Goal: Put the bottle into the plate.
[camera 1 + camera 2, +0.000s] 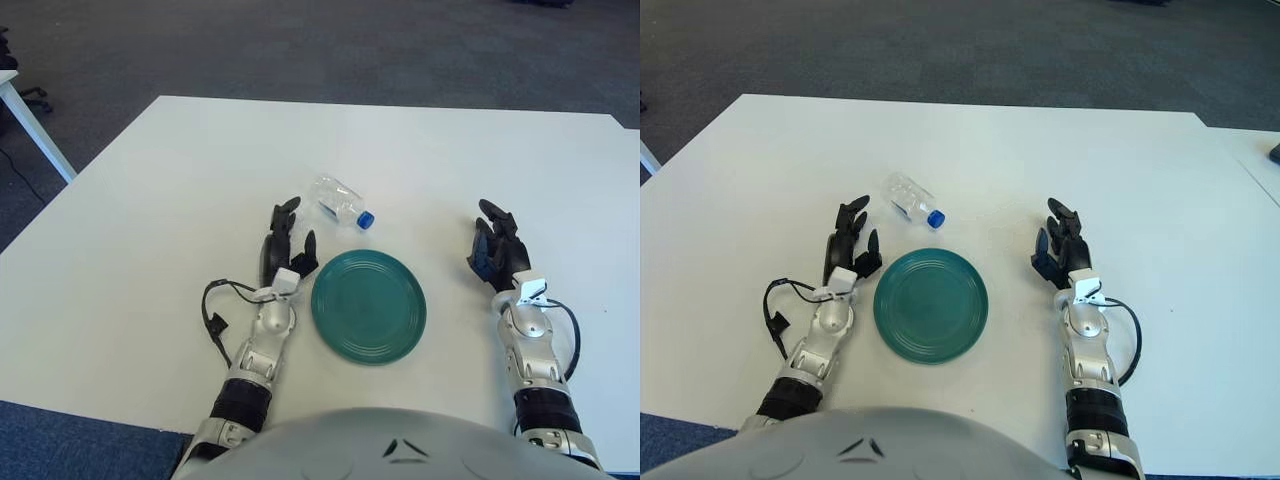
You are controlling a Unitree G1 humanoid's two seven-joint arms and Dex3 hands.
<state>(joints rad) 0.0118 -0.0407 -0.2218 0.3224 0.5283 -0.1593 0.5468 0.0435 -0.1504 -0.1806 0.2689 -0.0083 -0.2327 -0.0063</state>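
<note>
1. Left hand point(285, 245): fingers spread and loose, holding nothing. It shows over the white table point(140, 240), its thumb side just beside the plate's left rim.
2. Bottle point(340, 201): clear plastic, blue cap, lying on its side on the table. It sits just ahead of the left hand's fingertips and a little to their right, apart from them, no contact. The cap end points toward the plate and to the right.
3. Plate point(369, 305): round, teal-green, flat on the table to the right of the left hand and wrist. Nothing lies in it. The bottle is beyond its far rim, close but not touching.
4. Right hand point(497, 250): shows to the right of the plate, well apart from it and from the bottle. Fingers extended and relaxed, holding nothing.
5. A black cable point(215, 312) loops off the left wrist on its outer side and lies on the table.
6. Both forearms run back toward the robot's body at the bottom edge.
</note>
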